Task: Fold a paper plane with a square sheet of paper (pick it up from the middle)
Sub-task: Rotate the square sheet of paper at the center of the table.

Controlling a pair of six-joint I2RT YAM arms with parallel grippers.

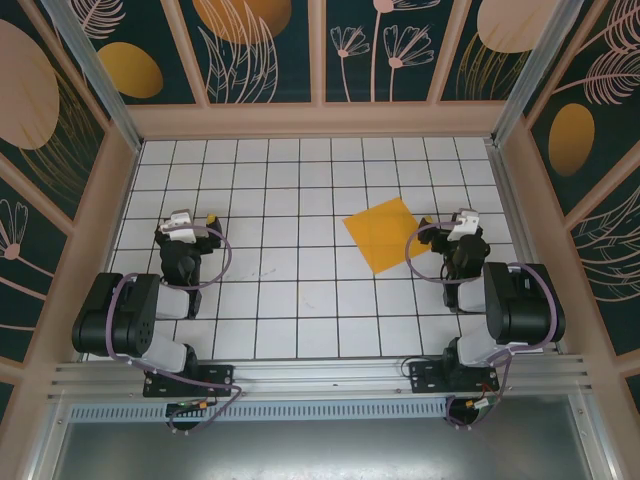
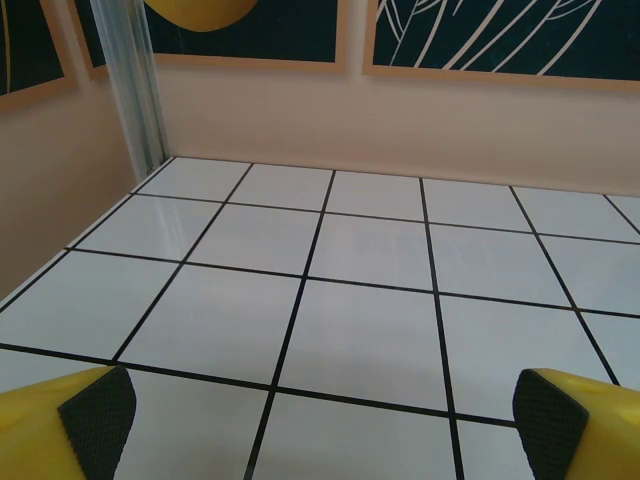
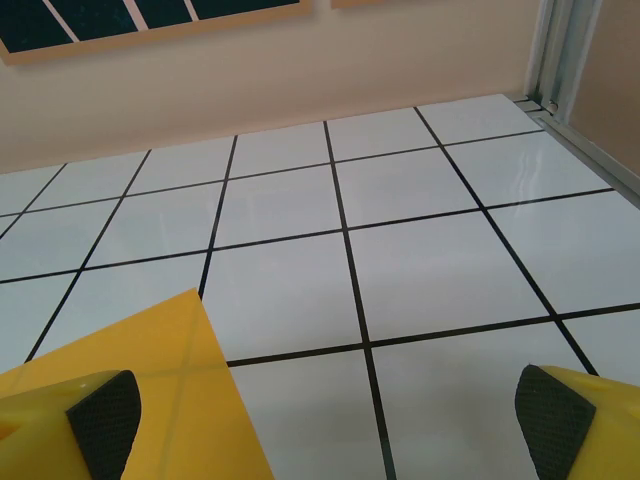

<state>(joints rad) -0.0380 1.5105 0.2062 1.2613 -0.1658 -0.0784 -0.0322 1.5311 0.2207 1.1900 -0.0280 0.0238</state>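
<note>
Flat on the white grid table (image 1: 300, 180), right of centre in the top view, turned diamond-wise: square sheet of paper (image 1: 381, 234). Just left of the right gripper (image 1: 465, 222), filling the lower left of the right wrist view. Left gripper (image 2: 320, 420) apart at mid-left. Fingers on both spread wide, grasping nothing.

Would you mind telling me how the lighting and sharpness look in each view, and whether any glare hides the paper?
Top view: even, soft light, barely any shadow on the table, the paper crisp. Left wrist: tiles sharp with a dull sheen, the near fingers slightly soft. Right wrist: pale glare on the far-right tiles, none on the paper, though grid lines show faintly on it.
</note>
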